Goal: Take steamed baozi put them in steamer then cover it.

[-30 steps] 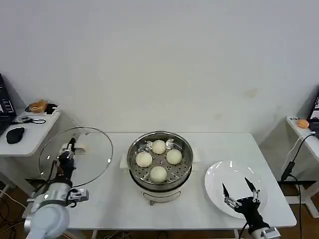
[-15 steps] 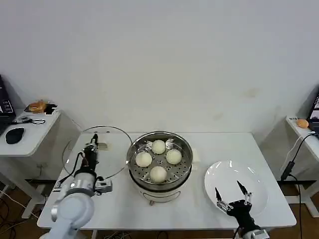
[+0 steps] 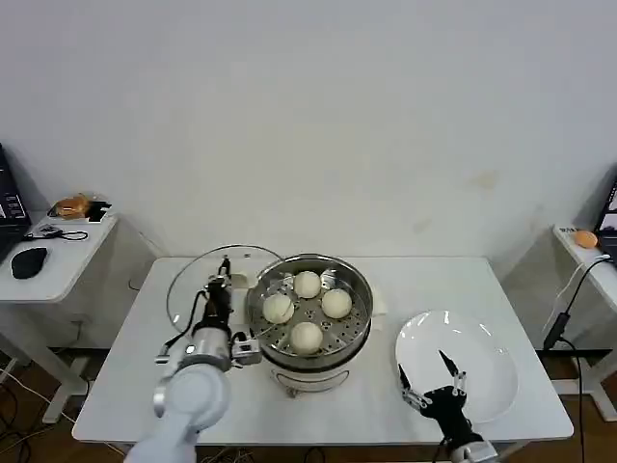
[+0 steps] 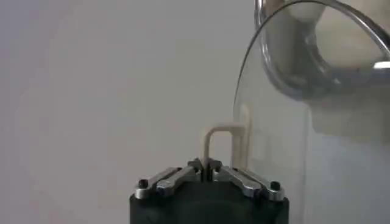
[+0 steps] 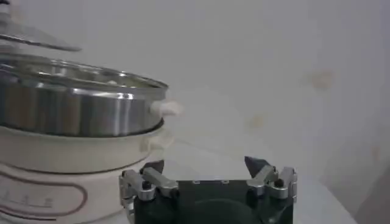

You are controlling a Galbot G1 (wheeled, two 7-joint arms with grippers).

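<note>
I've got the left gripper clamped tight on the cover's pale handle; in the left wrist view the jaws meet on the cream loop, w/ the glass disc standing edge-on just beyond. From the head cam the cover hangs tilted beside the steamer's left side, its metal rim overlapping the pot's left edge, not seated on it. Steamer sits mid-table on its white base, pot uncovered. All four steamed baozi are inside on the perforated tray: one at the back, one left, one right, one front, each apart from the others or barely near. Right gripper is low at the near edge of the table, over the near-left part of the white plate, fingers spread wide, nothing btwn them. Right wrist cam confirms: both fingertips splayed apart, w/ the steamer's steel wall and white base in front of it, and the cover's rim peeking above the pot on the far side. Plate itself is bare, to the right of the steamer, not touching it.
</note>
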